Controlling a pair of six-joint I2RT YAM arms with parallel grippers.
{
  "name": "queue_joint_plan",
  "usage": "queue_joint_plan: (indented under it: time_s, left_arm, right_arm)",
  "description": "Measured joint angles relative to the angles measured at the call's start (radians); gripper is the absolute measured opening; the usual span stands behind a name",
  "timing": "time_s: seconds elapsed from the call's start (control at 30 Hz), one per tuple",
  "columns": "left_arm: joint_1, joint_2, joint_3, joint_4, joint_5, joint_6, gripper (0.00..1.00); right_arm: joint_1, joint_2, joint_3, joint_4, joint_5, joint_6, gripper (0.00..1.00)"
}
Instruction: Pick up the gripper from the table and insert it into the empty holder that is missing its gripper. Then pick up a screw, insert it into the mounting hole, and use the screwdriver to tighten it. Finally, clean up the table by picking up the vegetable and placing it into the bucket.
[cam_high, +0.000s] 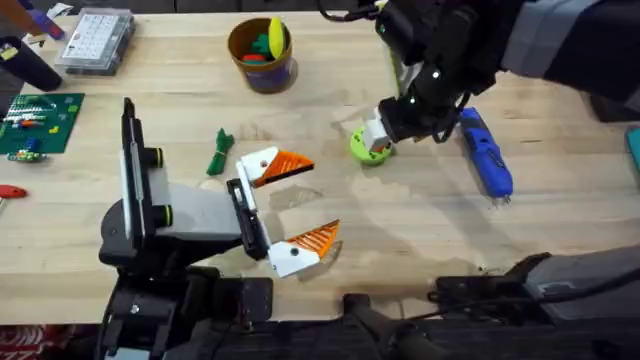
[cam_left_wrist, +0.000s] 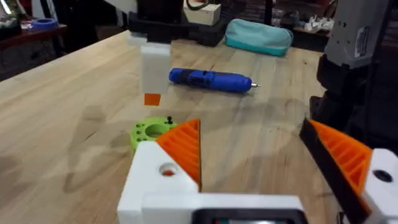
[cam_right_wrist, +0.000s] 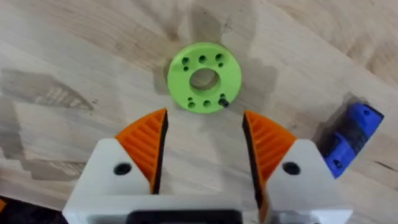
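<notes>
Right gripper (cam_right_wrist: 202, 146): white, orange-padded, jaws apart above lime-green holed ring (cam_right_wrist: 204, 77); small black screw (cam_right_wrist: 224, 103) protruding, risk dislodging on descent.

Matt wooden table (cam_high: 560, 215) — glossy blue plastic screwdriver (cam_high: 485, 152)

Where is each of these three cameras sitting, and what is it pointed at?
Overhead: fixed above the arms' bases, looking down at the table; both arms show.
Left wrist: rides the left pincer, facing across the table; its open fingers show.
Right wrist: looks down past the open right pincer.
All three share the green ring and screwdriver.
</notes>
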Motion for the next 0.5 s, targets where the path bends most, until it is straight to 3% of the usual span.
queue_joint_plan:
  time_s: [0.5]
  left_arm:
    - [0.0,0.0,0.0,0.0,0.0,0.0,0.991]
  right_arm:
    - [-0.049,0.05,-0.009,0.052,-0.033,0.101,0.701]
